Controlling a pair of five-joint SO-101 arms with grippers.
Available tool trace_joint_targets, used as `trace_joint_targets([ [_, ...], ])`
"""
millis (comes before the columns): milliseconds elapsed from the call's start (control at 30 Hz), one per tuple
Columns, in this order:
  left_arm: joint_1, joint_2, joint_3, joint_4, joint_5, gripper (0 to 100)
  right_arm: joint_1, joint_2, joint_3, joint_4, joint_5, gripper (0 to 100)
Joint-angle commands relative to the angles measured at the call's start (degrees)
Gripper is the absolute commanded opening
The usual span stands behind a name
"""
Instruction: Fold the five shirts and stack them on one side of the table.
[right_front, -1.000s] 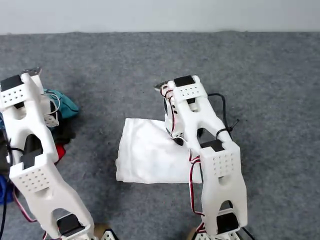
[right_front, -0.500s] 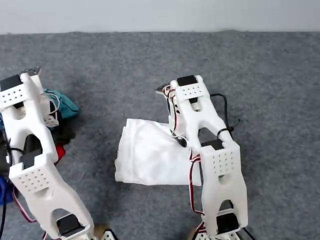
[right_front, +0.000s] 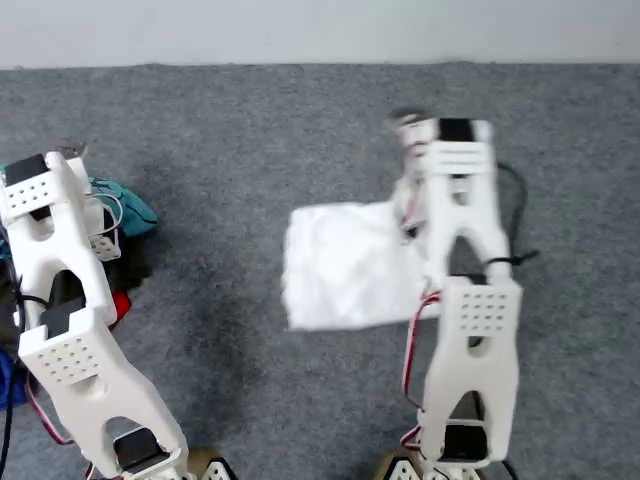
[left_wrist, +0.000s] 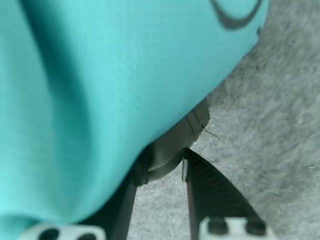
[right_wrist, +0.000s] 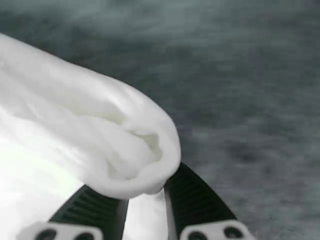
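Observation:
A folded white shirt (right_front: 345, 265) lies on the grey felt table (right_front: 230, 140), right of centre. My right gripper (right_front: 410, 228) sits at its right edge, under the arm. In the right wrist view the right gripper (right_wrist: 145, 187) is shut on a thick rolled fold of the white shirt (right_wrist: 90, 125). At the far left my left gripper (right_front: 98, 218) rests on a teal shirt (right_front: 132, 210). Up close, the left gripper (left_wrist: 160, 165) is part open at the edge of the teal shirt (left_wrist: 100, 90).
Under and beside the left arm lies a pile of other shirts: black (right_front: 130, 265), red (right_front: 120, 302) and blue (right_front: 8, 378). Bare felt stretches across the back and the far right. A pale wall (right_front: 320, 30) bounds the table's far edge.
The right arm has swung to the right and slightly farther back, dragging the white shirt along with it. The left arm has kept still.

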Motion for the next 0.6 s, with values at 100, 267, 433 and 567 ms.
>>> trace_joint_targets([
  [100,-0.4,-2.4,-0.2,0.4,-0.9,13,12.7,5.9,-14.5,-8.7,-2.5,1.0],
  [267,-0.4,-2.4,-0.2,0.4,-0.9,13,17.3,12.1,-22.4,-11.6,-2.7,1.0],
  [433,-0.4,-2.4,-0.2,0.4,-0.9,13,21.2,17.0,-28.4,-11.6,-2.8,1.0],
  [567,-0.4,-2.4,-0.2,0.4,-0.9,13,23.3,19.6,-31.6,-11.6,-2.8,1.0],
])
